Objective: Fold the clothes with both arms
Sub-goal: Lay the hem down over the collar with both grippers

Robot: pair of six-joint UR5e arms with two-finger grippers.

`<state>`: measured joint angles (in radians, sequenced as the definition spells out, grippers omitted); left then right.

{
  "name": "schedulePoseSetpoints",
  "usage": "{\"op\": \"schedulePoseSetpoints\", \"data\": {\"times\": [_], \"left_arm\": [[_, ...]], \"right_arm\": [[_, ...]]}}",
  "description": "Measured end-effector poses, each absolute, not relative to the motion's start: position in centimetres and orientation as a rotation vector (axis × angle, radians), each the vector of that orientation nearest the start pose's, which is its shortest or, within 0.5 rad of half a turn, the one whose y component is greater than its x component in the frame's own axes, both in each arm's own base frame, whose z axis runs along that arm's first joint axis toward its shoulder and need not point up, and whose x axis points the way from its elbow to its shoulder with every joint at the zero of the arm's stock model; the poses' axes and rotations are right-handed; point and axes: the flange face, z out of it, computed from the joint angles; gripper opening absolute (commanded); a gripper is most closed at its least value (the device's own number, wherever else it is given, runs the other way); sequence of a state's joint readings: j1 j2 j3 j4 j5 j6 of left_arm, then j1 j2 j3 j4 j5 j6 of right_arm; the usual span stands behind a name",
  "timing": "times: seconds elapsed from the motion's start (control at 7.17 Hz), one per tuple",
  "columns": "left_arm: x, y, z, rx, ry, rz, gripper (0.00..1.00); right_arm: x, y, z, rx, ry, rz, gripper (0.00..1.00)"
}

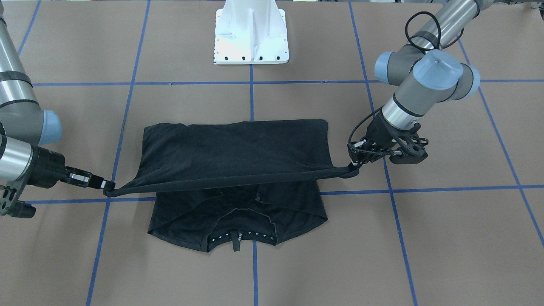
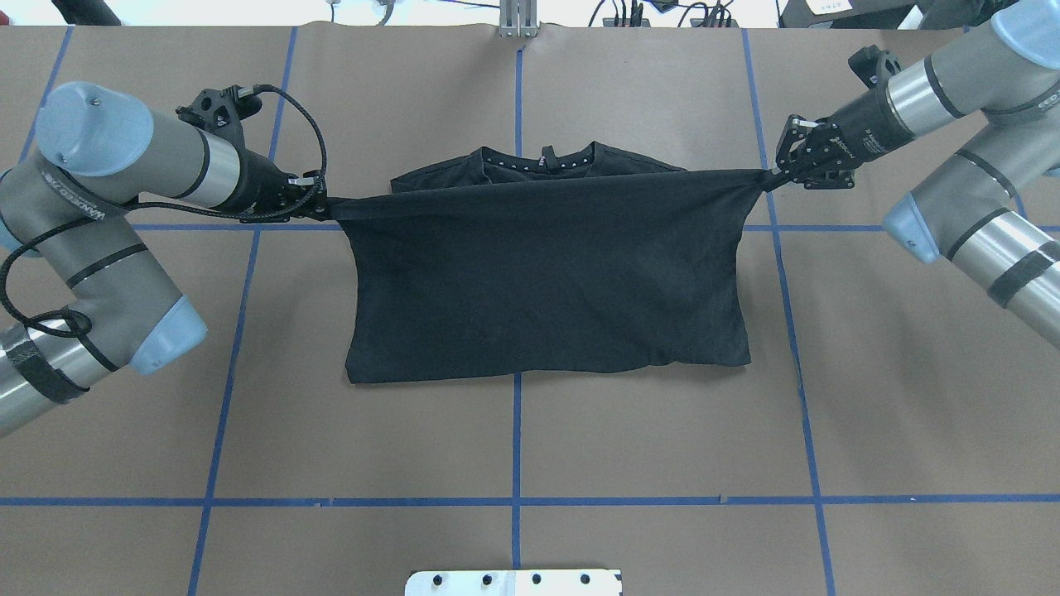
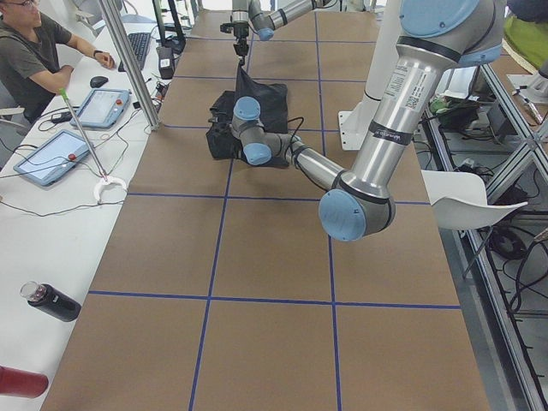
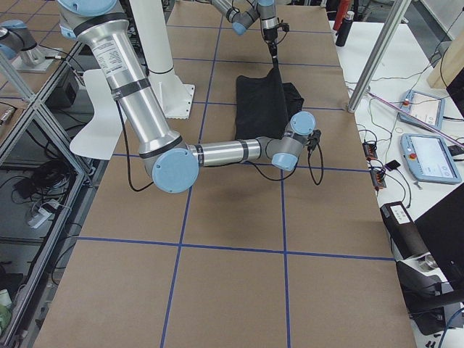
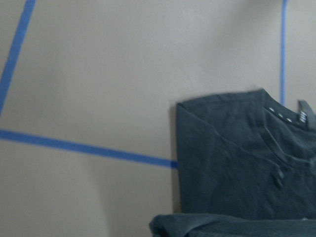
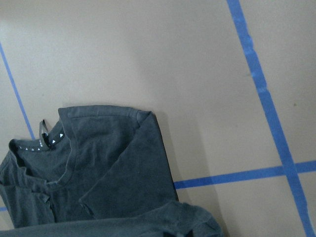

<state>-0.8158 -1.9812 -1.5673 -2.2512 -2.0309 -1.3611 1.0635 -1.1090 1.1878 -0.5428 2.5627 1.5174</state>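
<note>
Left gripper (image 2: 321,202) and right gripper (image 2: 768,175) each pinch a corner of the black T-shirt (image 2: 538,273), its edge stretched taut between them above the table (image 2: 662,430).

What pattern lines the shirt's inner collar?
Small white triangles in a row on the black collar; clearest in the right wrist view.

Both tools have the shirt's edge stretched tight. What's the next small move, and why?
Probably carry both a little further toward the collar and lower them together. The left tool and right tool hold the T-shirt's edge taut above the table, and the collar shows beyond it, so the fold isn't laid yet.
</note>
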Motion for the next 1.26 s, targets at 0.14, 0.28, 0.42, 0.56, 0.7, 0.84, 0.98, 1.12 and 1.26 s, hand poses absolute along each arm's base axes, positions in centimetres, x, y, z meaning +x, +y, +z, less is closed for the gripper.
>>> {"op": "schedulePoseSetpoints", "data": {"times": [0.14, 0.28, 0.42, 0.56, 0.7, 0.84, 0.98, 1.12, 1.26], "left_arm": [[38.9, -54.2, 34.8, 0.164, 1.138, -0.291, 0.00], [39.7, -54.9, 33.9, 0.148, 1.151, -0.316, 0.00], [40.9, -55.8, 32.6, 0.116, 1.164, -0.365, 0.00], [42.0, -56.8, 31.7, 0.093, 1.169, -0.401, 0.00], [42.5, -57.5, 31.7, 0.092, 1.162, -0.426, 0.00], [42.6, -58.0, 32.1, 0.106, 1.148, -0.451, 0.00], [42.6, -58.5, 32.8, 0.115, 1.131, -0.468, 0.00], [42.4, -59.1, 33.5, 0.120, 1.118, -0.483, 0.00], [42.0, -59.5, 33.8, 0.125, 1.112, -0.494, 0.00]], "right_arm": [[-29.4, -61.9, 44.5, -0.198, -1.303, 0.321, 0.00], [-30.3, -62.3, 43.8, -0.188, -1.300, 0.324, 0.00], [-30.9, -62.6, 43.2, -0.184, -1.299, 0.323, 0.00], [-31.4, -62.7, 42.9, -0.178, -1.296, 0.326, 0.00], [-31.9, -62.8, 42.8, -0.165, -1.288, 0.338, 0.00], [-32.4, -62.9, 43.0, -0.154, -1.274, 0.354, 0.00], [-32.7, -63.0, 43.1, -0.146, -1.263, 0.367, 0.00], [-32.8, -63.1, 43.2, -0.143, -1.256, 0.376, 0.00], [-32.7, -63.2, 43.2, -0.142, -1.251, 0.384, 0.00]]}}
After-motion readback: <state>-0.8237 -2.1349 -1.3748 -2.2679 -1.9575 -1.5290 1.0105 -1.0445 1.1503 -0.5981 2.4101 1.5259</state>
